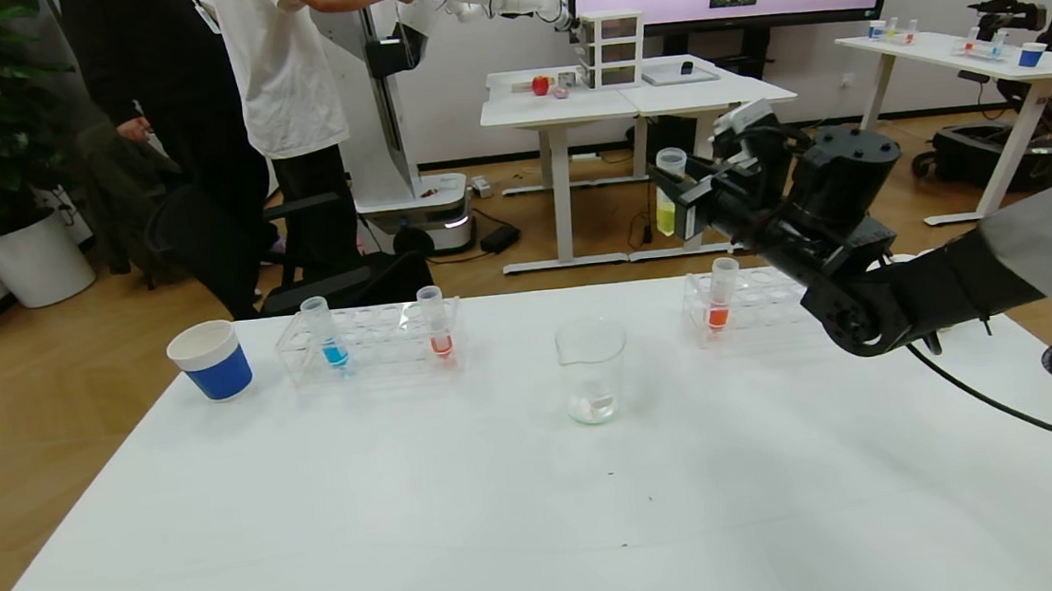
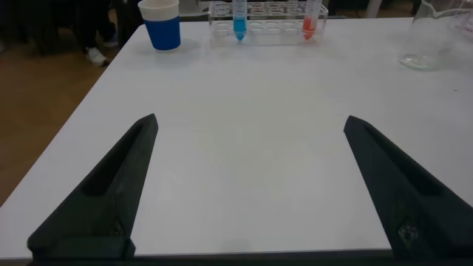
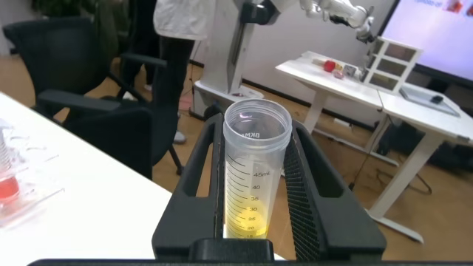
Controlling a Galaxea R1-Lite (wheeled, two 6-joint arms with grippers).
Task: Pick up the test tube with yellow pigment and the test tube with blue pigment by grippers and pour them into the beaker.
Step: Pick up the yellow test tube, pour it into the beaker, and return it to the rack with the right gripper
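My right gripper (image 1: pixel 681 198) hangs in the air above the counter (image 1: pixel 508 526), up and to the right of the beaker (image 1: pixel 592 370). Its fingers (image 3: pixel 198 168) are clamped on the yellow tube (image 3: pixel 253 177), one on each side. The tube stands upright, mouth up, long axis vertical. My left gripper (image 2: pixel 251 185) waits low over the counter, fingers wide apart, nothing between them. The blue tube (image 1: pixel 327 332) stands upright in the rack (image 1: pixel 368 343) left of the beaker.

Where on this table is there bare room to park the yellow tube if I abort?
The whole near half of the table, in front of the beaker, is bare. The far edge is crowded: blue cup, left rack, right rack under the right pincer.
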